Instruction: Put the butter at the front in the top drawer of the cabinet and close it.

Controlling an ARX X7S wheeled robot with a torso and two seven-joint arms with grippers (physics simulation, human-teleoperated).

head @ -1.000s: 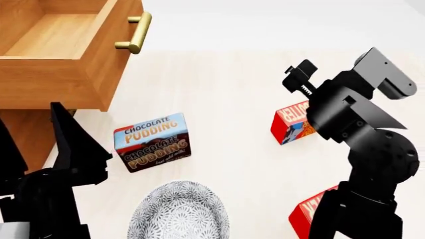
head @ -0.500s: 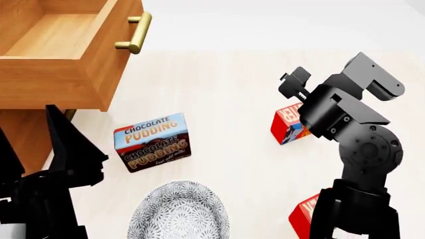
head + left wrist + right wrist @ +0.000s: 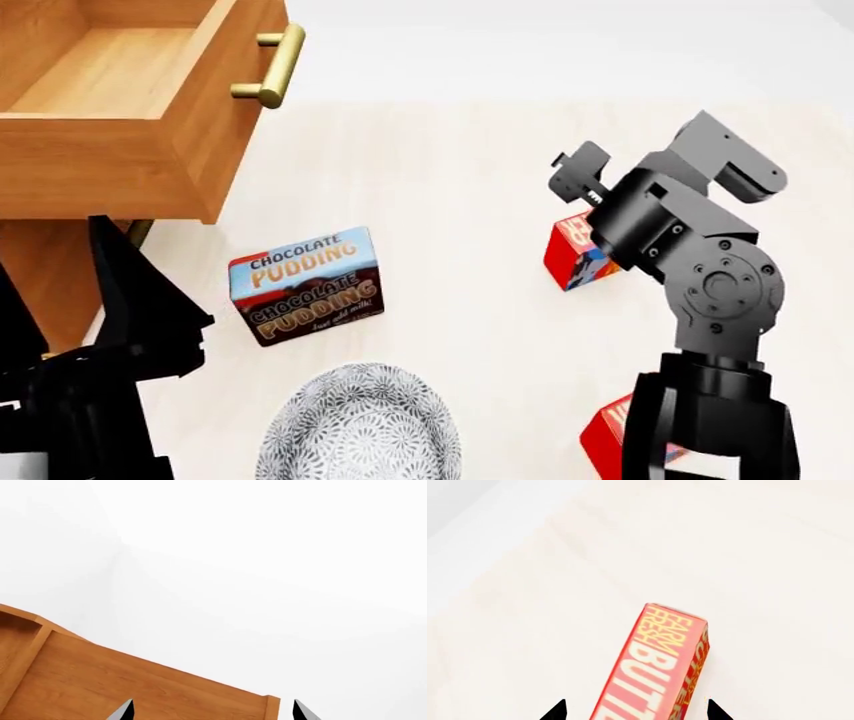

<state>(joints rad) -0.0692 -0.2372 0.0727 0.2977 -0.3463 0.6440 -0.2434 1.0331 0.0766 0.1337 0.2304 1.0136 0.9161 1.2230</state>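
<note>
1. The cabinet fills the far left corner, light brown wood, and its top drawer juts out wide open with the brass handle pointing across the pale table.
2. The right arm is a big black mass over the right side, and it covers most of the box beneath it.
3. The left arm sits low at the left, beside the cabinet; its wrist view shows the two tips of the left claw well apart over the wood, clamped on nothing.
4. A patterned bowl sits at the near edge, between the two arms.
5. The pudding box, brown and blue, stands just beyond the bowl, between the drawer and the butter.
6. The butter, a slim red box with yellow lettering, lies on the table to the right of the pudding box; the right claw hovers over it, tips spread either side of the box, contact not discernible.
7. A second butter box peeks out at the near right, half hidden by the arm.
</note>
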